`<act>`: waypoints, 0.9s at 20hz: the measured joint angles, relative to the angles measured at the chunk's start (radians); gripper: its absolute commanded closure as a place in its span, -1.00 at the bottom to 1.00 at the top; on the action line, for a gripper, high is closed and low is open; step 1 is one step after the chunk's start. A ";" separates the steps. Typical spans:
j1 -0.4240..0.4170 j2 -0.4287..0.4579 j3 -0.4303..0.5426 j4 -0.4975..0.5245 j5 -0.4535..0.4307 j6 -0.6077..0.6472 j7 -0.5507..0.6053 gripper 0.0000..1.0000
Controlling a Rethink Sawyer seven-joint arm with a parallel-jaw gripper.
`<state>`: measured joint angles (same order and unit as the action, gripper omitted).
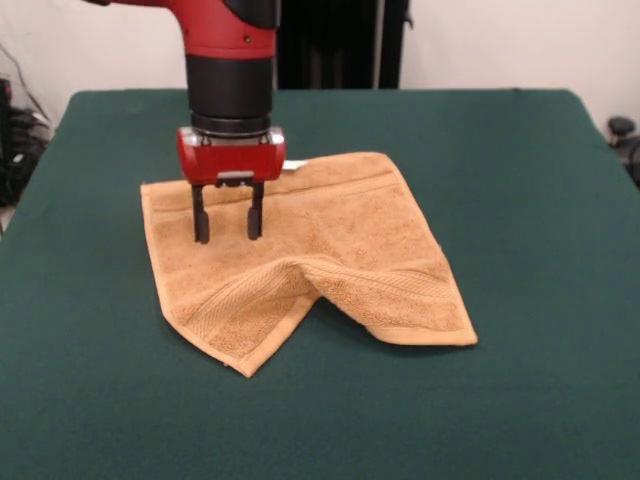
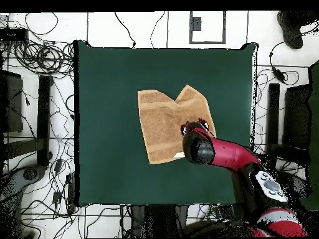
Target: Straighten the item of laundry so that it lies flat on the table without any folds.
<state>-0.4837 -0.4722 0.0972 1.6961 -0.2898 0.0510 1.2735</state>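
The item of laundry (image 1: 330, 250) is a tan-orange towel lying on the dark green table (image 1: 520, 200). Its near edge is drawn up into a raised fold at the middle, so the near side forms a notch between two pointed corners. A small white tag (image 1: 296, 165) shows at its far edge. My gripper (image 1: 228, 229) hangs over the towel's far left part, open, with the two dark fingers (image 1: 201, 225) pointing down and nothing between them. From overhead the towel (image 2: 165, 121) shows the same notch on its upper edge, and the arm covers its lower right corner.
Cables and equipment (image 2: 37, 93) lie on the floor around the table in the overhead view. The arm (image 2: 224, 152) reaches in from the lower right there.
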 measured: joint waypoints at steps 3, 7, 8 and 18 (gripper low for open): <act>0.083 0.005 -0.078 -0.026 0.049 -0.009 0.000 -1.00; 0.202 0.007 -0.191 -0.035 0.159 -0.058 0.008 -1.00; 0.235 0.007 -0.224 -0.034 0.200 -0.085 0.017 -1.00; 0.236 0.012 -0.281 -0.043 0.301 -0.205 0.078 -1.00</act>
<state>-0.2480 -0.4606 -0.1834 1.6528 0.0108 -0.1539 1.3511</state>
